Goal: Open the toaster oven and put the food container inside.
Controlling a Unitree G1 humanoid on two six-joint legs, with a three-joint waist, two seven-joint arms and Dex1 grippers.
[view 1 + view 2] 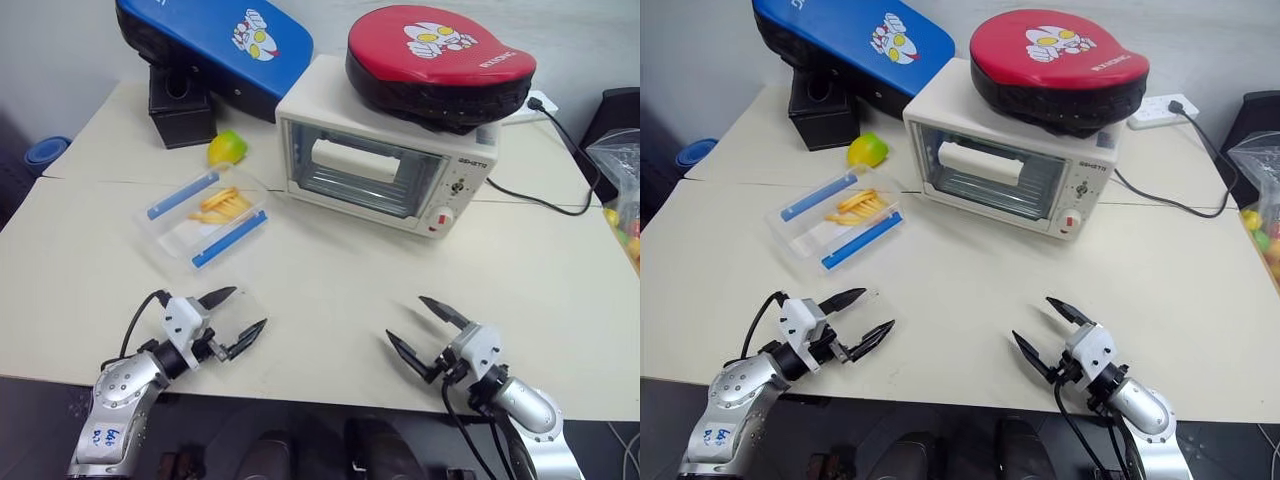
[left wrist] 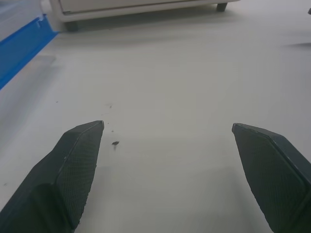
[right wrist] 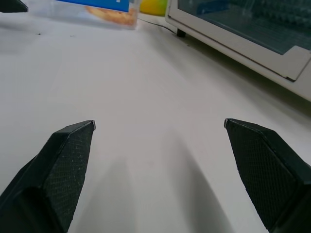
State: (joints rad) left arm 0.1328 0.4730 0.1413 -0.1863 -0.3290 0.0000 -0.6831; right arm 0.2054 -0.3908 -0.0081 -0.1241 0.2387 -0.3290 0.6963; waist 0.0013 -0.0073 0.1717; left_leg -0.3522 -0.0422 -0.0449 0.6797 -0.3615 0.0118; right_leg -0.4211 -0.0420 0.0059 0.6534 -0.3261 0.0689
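Note:
The cream-white toaster oven [image 1: 385, 160] stands at the back middle of the table with its glass door shut. Left of it and nearer to me lies the food container [image 1: 205, 217], a clear box with two blue clips and yellow food inside. My left gripper [image 1: 238, 318] hovers open over the table's near left edge, well short of the container. My right gripper [image 1: 421, 328] is open at the near right, in front of the oven and apart from it. In the right wrist view the oven's door [image 3: 252, 24] and the container [image 3: 104, 12] lie ahead of the open fingers.
A red padded mitt [image 1: 440, 62] rests on top of the oven. A blue pad [image 1: 215, 45] leans on a black box [image 1: 180, 105] at the back left, with a yellow-green fruit [image 1: 227, 148] beside it. A black cord [image 1: 545, 190] runs right of the oven.

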